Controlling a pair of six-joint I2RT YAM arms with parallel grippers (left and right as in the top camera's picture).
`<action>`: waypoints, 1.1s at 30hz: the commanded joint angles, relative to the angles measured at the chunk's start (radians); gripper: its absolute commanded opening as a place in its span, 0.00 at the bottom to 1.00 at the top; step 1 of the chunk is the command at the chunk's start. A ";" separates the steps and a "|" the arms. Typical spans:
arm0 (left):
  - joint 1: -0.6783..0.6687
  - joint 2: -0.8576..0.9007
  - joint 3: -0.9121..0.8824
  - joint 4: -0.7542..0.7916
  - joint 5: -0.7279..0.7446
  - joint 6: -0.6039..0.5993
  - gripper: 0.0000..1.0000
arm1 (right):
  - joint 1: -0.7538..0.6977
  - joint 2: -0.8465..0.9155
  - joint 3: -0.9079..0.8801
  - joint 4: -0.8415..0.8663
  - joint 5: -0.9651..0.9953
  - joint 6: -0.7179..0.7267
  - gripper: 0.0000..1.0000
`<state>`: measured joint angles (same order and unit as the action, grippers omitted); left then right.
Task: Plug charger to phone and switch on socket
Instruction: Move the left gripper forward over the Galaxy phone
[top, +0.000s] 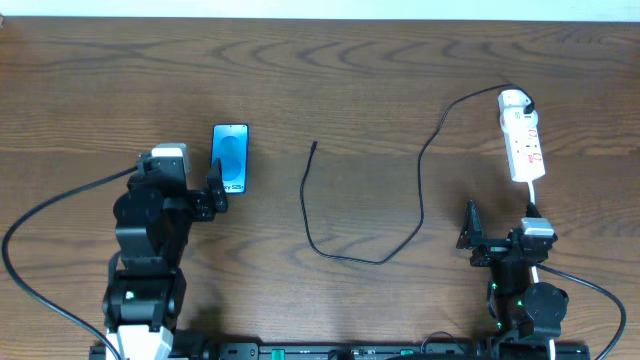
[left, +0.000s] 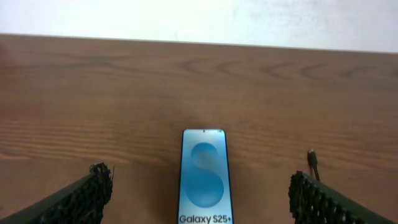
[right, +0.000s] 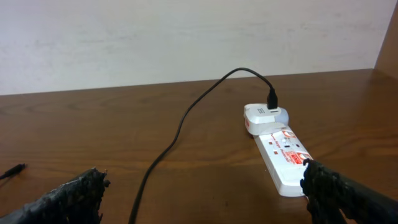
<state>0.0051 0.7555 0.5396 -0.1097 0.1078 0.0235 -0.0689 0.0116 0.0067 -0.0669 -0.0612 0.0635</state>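
Overhead — matte, dark brown wood-grain table (top: 400, 60). Lying flat left of centre: phone (top: 231, 158), a thin rounded-corner slab with glossy blue screen. Right of it and well apart: small tip (top: 314, 147) of charger (top: 420, 190), a thin flexible black cable looping toward the near edge, then curving up to a black plug (top: 527, 103) seated in the rounded far end of socket (top: 524, 140). Socket: long white plastic strip with red markings, thick white cord (top: 534, 195) at its near end.

Left wrist — left gripper (left: 198, 186) high above table, short of phone. Black, rough-textured fingers (left: 93, 190) wide apart, neither touching it. Tip on bare wood beyond right-side finger.

Right wrist: right gripper (right: 202, 186) well above table, socket ahead toward the right. Fingers (right: 81, 193) wide apart, holding nothing. Cable arching off the wood into plug.
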 joint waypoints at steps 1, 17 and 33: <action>0.005 0.064 0.107 -0.047 0.017 0.006 0.92 | 0.005 -0.006 -0.001 -0.005 0.007 -0.001 0.99; 0.005 0.414 0.454 -0.253 0.092 0.002 0.92 | 0.005 -0.006 -0.001 -0.005 0.006 -0.001 0.99; 0.005 0.743 0.823 -0.482 0.121 0.003 0.92 | 0.005 -0.006 -0.001 -0.005 0.007 -0.001 0.99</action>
<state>0.0055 1.4498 1.2903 -0.5526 0.2062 0.0235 -0.0689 0.0120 0.0067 -0.0673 -0.0589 0.0635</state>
